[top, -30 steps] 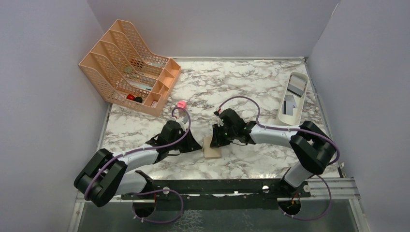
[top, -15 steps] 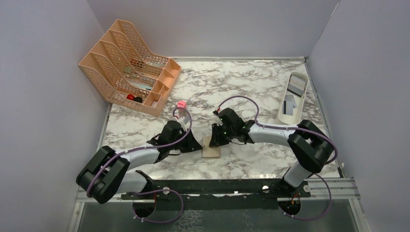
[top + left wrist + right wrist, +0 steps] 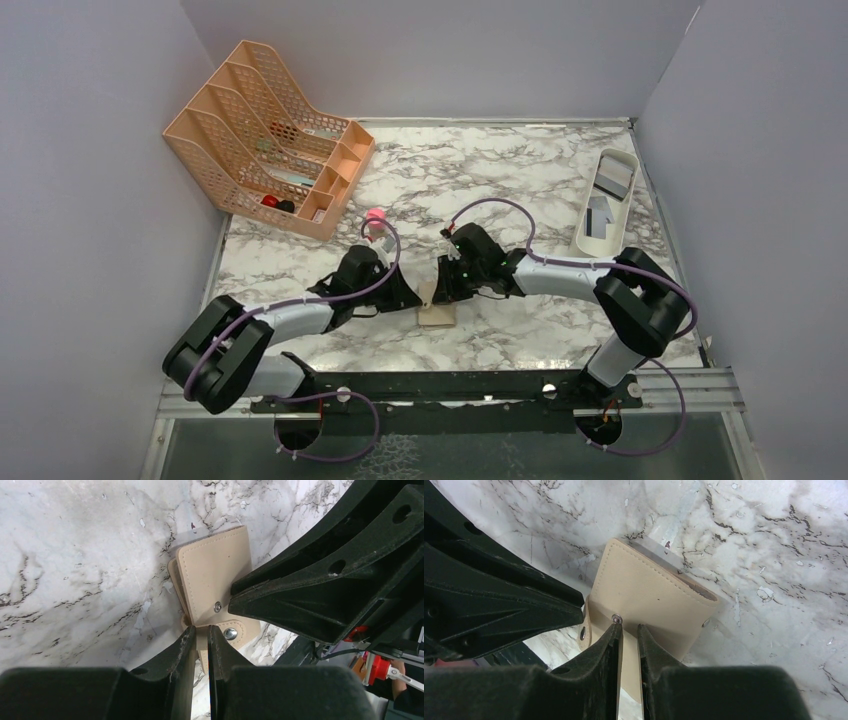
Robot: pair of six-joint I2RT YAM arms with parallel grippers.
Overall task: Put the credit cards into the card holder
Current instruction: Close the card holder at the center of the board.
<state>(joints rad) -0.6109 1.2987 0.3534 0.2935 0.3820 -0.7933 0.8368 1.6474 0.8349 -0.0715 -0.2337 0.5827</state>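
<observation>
The tan card holder (image 3: pixel 437 310) lies folded on the marble table between my two grippers. In the left wrist view the card holder (image 3: pixel 215 575) shows its snap stud, and my left gripper (image 3: pixel 201 630) is shut on its snap tab. In the right wrist view my right gripper (image 3: pixel 629 627) is shut on the near edge of the card holder's (image 3: pixel 649 597) cover. In the top view the left gripper (image 3: pixel 412 299) and right gripper (image 3: pixel 441 292) meet over it. The credit cards (image 3: pixel 599 216), greyish, lie in a white tray (image 3: pixel 585 243) at the far right.
A peach mesh file rack (image 3: pixel 262 140) stands at the back left. More grey cards (image 3: pixel 615 178) sit in the far end of the white tray. Grey walls enclose the table on three sides.
My left arm has edged right and forward, closing in on the card holder. The right arm has stayed almost still on it.
</observation>
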